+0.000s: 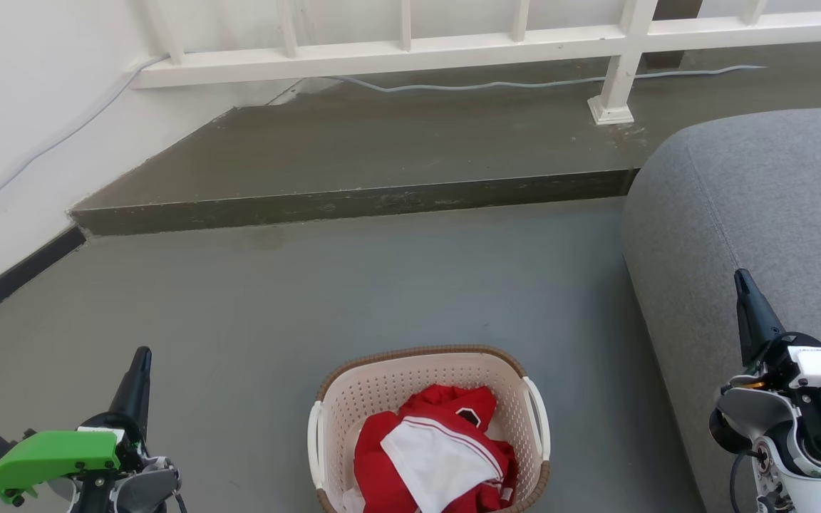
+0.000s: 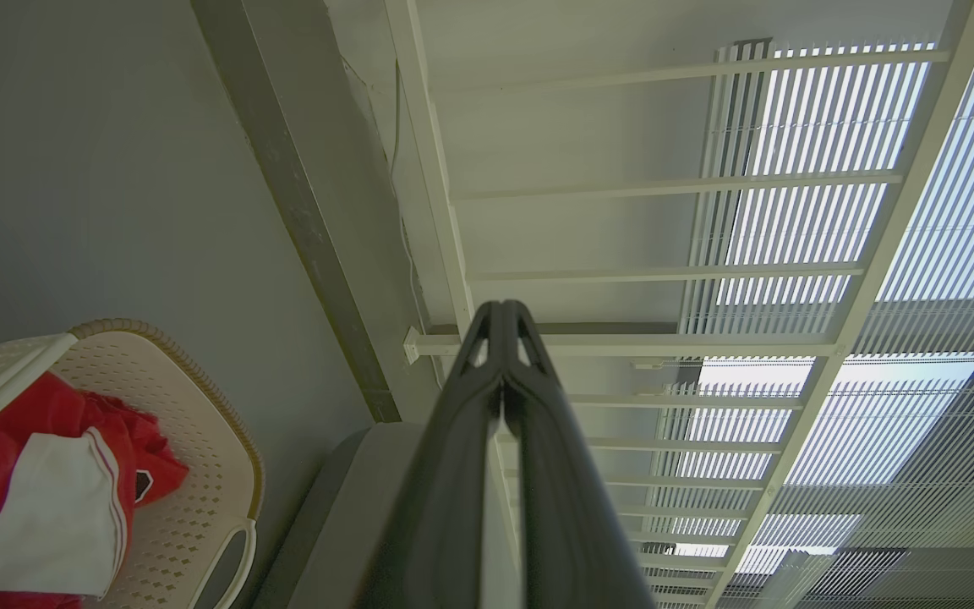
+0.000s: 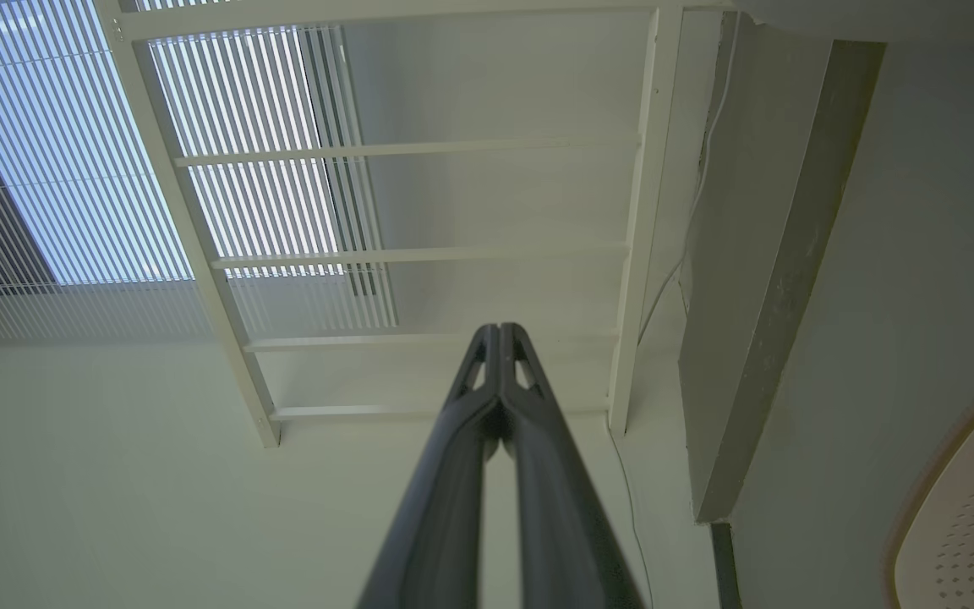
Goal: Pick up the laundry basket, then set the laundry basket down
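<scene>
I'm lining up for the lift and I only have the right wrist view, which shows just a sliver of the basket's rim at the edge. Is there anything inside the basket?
Observer: Yes, the laundry basket holds a red and white garment.
Operator: Where does it sit relative to the arms?
Observer: In the head view it's on the floor between them. The left gripper is off to its left, fingers shut, not touching it.
Operator: Anything close on my side?
Observer: The right gripper shows against a grey sofa, which stands to the basket's right.
</scene>
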Controlling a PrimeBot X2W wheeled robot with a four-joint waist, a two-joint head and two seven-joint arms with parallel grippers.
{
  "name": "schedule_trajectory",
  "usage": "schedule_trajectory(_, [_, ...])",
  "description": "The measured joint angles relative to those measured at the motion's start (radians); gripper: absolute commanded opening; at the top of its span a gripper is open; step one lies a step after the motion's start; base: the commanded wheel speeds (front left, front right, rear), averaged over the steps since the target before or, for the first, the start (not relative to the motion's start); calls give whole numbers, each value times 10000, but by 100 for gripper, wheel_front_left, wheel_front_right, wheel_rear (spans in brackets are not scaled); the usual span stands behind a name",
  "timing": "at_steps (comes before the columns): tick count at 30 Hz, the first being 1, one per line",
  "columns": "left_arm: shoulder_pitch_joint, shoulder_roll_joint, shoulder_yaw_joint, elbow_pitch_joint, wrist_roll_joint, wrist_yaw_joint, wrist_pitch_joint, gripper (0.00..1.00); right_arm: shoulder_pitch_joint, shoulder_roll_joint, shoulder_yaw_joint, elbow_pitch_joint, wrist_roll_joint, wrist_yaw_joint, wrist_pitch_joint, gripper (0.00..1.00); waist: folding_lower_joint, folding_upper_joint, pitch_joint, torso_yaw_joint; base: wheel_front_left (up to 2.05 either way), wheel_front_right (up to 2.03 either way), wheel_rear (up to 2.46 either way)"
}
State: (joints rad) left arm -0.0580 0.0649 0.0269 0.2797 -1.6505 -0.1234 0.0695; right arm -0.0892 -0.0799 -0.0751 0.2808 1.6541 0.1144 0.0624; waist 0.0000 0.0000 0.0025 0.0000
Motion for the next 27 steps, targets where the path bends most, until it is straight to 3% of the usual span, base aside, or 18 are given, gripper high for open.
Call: schedule_trajectory(27, [-16, 0, 21, -12, 2, 0, 2, 0, 0, 12, -33, 6, 0, 2, 2, 0, 0, 0, 2, 0, 0, 0, 0])
